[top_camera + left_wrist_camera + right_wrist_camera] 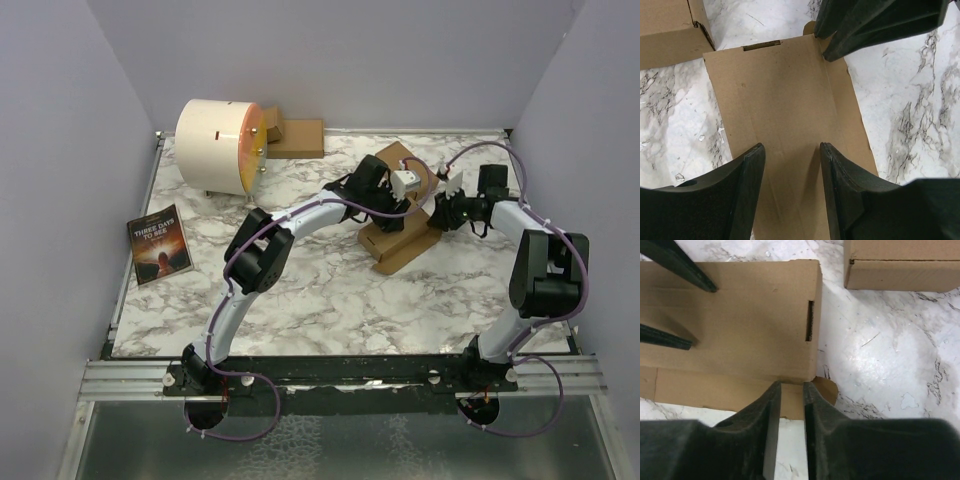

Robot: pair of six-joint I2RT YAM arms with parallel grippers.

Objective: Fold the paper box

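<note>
From above, the mostly folded, plain brown die-cut cardboard paper box (398,245) lies right of centre on the white marbled tabletop (320,290), with both arms bent in over it. On the left wrist, the left gripper (790,192) stands about half open, straddling a flat panel and clamping nothing. On the right wrist, the right gripper (792,415) shows only a narrow slit, poised at the box's side flap (715,392) with nothing clearly pinched. A second brown carton (900,265) sits nearby.
</note>
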